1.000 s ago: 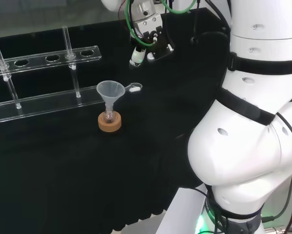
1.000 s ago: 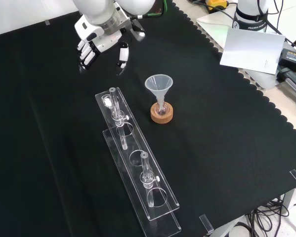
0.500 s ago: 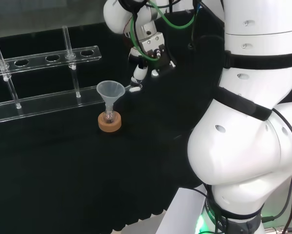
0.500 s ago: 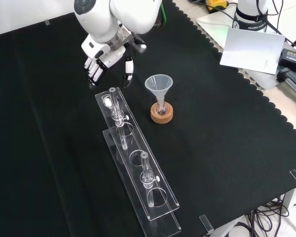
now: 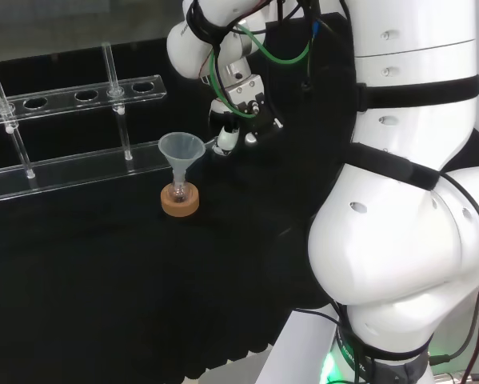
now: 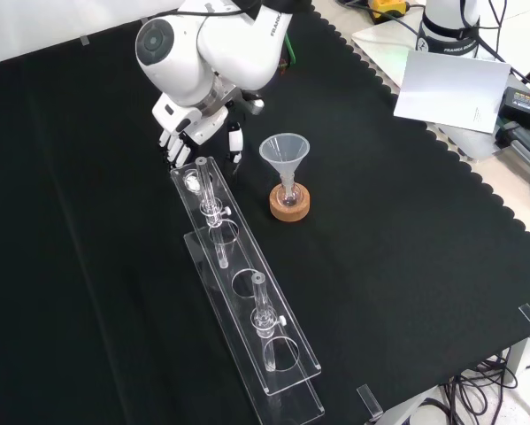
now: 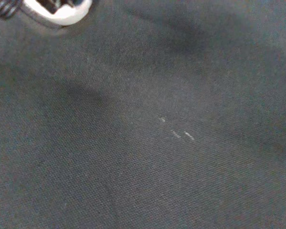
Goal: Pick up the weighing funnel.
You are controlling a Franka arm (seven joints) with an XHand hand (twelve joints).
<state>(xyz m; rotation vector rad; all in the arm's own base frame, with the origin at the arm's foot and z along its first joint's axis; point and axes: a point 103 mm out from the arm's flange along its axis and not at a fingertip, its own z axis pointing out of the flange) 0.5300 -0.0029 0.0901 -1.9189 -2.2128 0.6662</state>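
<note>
Worktop (image 6: 406, 230) cloth, black and bare over most of its spread, carries all the ware. Over it leans the white arm (image 5: 399, 240), bulky at the right of the head view.

Next in size is the long clear rack (image 6: 235, 258), which runs up the front view toward the arm. To its right there stands the funnel (image 6: 284, 150), mouth up, stem in a small flask on a cork ring (image 6: 289, 205).

The hand (image 6: 194, 119) hangs low over the rack's far end. Its fingers (image 6: 170, 146) are released and hold nothing, and the thumb is set apart on the funnel's side.

Smallest is the weighing funnel (image 6: 192, 181), a clear piece that seems to lie on the cloth just past the end of the rack's base, below the gap between fingers and thumb. Whether anything touches it cannot be told.

The grasp looks about to begin, and it could go wrong in several ways:
- Clear plastic on the cloth may skid out from under closing fingers.
- A pinch on the rim alone may flip the piece.
- The rack's upright post stands just beside it and could be struck.
- The thumb is near the tall funnel and could tip it on a wide sweep.
</note>
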